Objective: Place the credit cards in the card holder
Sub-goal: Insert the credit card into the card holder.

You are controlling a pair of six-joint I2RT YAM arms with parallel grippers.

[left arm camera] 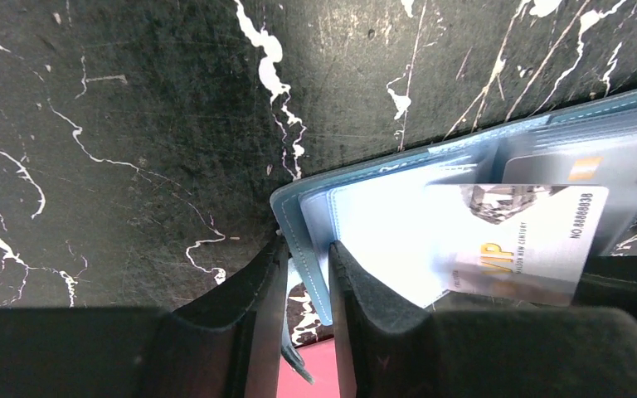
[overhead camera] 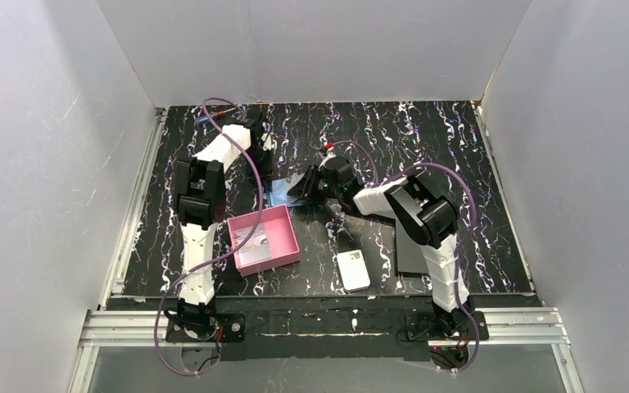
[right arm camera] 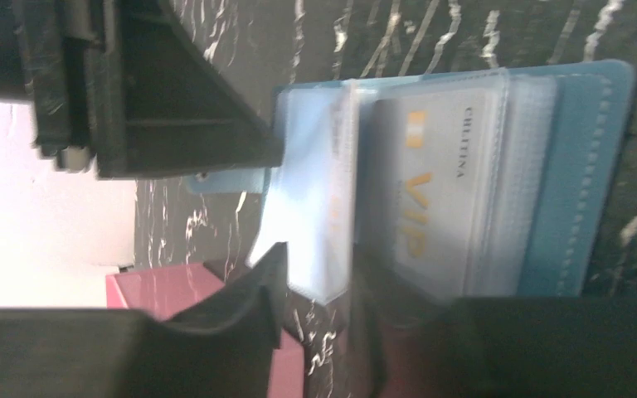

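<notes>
The left gripper (left arm camera: 307, 250) had its jaws clenched on the near edge of the card holder (left arm camera: 299, 203), with the teal cover pinched between the 2 fingers at the bottom centre of the left wrist view. The right gripper (right arm camera: 319, 264) was opening at a pale credit card (left arm camera: 521, 240) printed "VIP", which lay slanted across the holder's clear sleeves. How far it sat inside a sleeve could not be told. A second credit card (right arm camera: 431, 195) sat in a sleeve in the right half of the right wrist view, beside the teal outer cover. In the top view the open holder lay on the marbled black table (overhead camera: 434, 139) near the frame's centre, between both grippers and just above the upper right corner of the pink tray (overhead camera: 264, 239). A white block (overhead camera: 352, 270) and a flat black rectangle (overhead camera: 414, 246) lay to its lower right.
</notes>
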